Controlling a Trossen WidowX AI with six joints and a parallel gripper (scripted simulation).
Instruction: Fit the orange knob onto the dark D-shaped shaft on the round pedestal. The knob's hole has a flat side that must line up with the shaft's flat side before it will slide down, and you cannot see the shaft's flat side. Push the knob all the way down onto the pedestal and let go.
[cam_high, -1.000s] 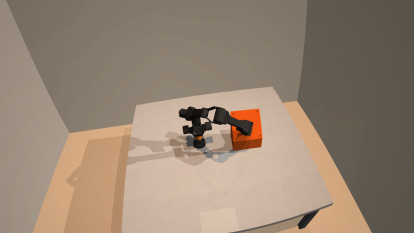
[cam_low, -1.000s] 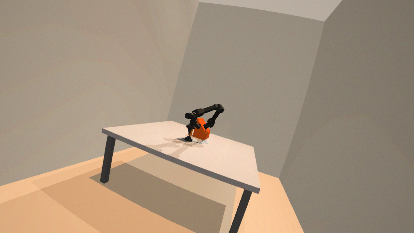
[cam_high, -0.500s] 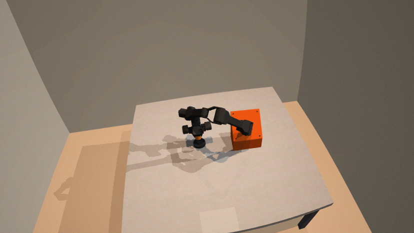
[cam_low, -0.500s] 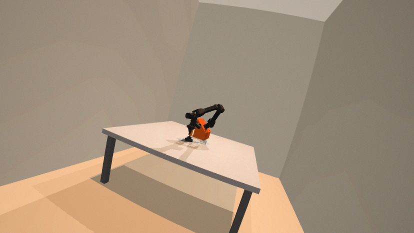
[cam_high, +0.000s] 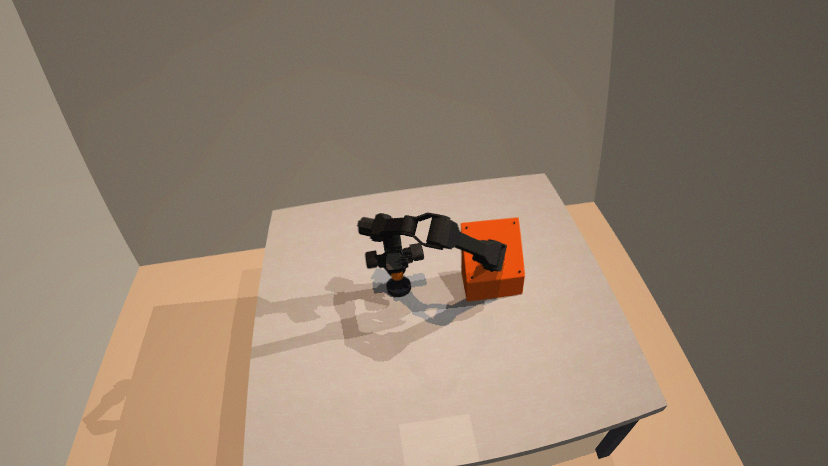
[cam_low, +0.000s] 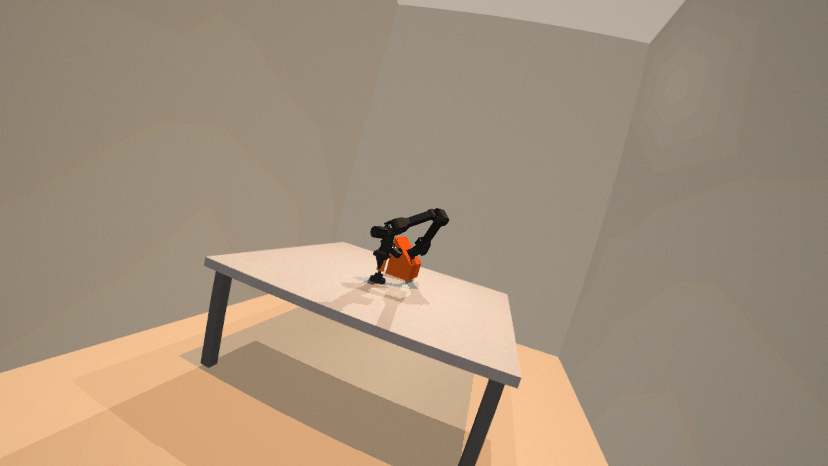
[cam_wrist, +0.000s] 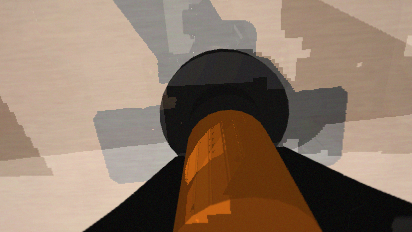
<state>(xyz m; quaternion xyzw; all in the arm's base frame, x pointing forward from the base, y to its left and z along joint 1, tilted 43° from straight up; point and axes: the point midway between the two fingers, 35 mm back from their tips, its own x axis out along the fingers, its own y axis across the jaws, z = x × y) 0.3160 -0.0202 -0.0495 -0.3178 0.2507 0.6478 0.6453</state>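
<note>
Black gripper (cam_high: 396, 270) (cam_low: 380, 265) (cam_wrist: 230, 160): closed on the knob, a finger to either side, pointing down.
Orange knob (cam_high: 396, 277) (cam_low: 382, 266) (cam_wrist: 235, 172): between the fingers, over the pedestal; whether its lower end touches the shaft, I cannot tell.
Knob's likely feel: smooth, stiff and light, probably hard plastic; it should not squash, but it may slip or twist if the pads press unevenly.
Where to hold: opposite sides of the round wall, squarely and high enough to keep the fingertips off the pedestal at full depth.
Dark shaft: hidden from the wrist view by the knob; its flat side cannot be read, so gentle pressure with small turns seems wise, since forcing could tilt the knob.
Round pedestal (cam_high: 398, 287) (cam_low: 377, 279) (cam_wrist: 225, 65): dark, on the pale table (cam_high: 521, 358) (cam_low: 451, 324), beneath the knob.
</note>
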